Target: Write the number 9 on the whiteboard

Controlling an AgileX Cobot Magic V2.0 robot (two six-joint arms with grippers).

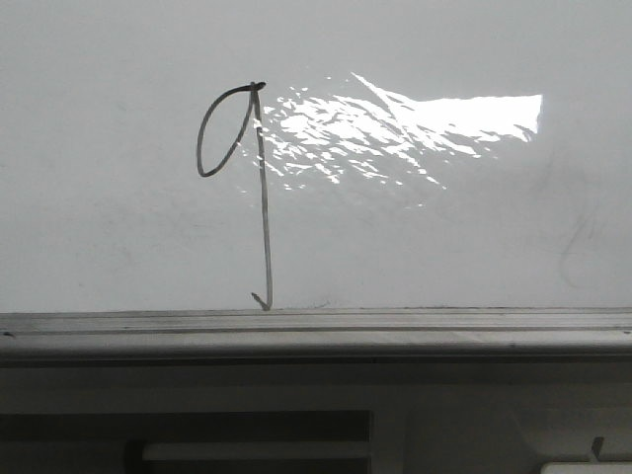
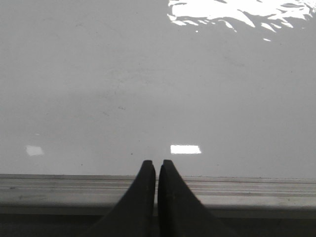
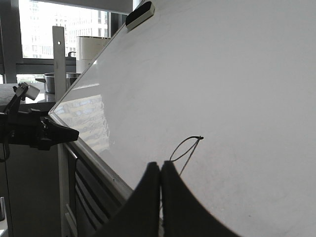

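Item: large glossy white-grey whiteboard point(image 1: 118, 227), filling most of the front view. A bright window glare spreads across the board from centre toward 2 o'clock. A faint grey smudge point(image 1: 576, 240) lies near the 3 o'clock edge.

Edges: a grey metal ledge point(image 1: 395, 331) runs the full width along the board's lower edge. The rest of the board face, left and right of the drawn figure, is bare open surface. In the right wrist view the board recedes at a slant, with a black eraser point(image 3: 140, 14) sitting at its far corner and the black left gripper hanging in front of the board's lower ledge, windows behind.

Item: the number 9 point(image 1: 263, 197), a thin dark hand-drawn line. It sits left of centre in the front view, around 10 o'clock from the middle. The narrow oval loop is at the top; the long straight stem drops to a tiny hook just above the ledge.

Item: left gripper point(image 2: 157, 165), two black tapered fingers pressed almost together, nothing between them. It hangs over the ledge, facing blank board; the 9 is outside its view.

Item: right gripper point(image 3: 161, 165), black fingers likewise closed to a thin slit, empty. The loop of the 9 shows just beyond its tips, toward 1 o'clock, near but apart from them.
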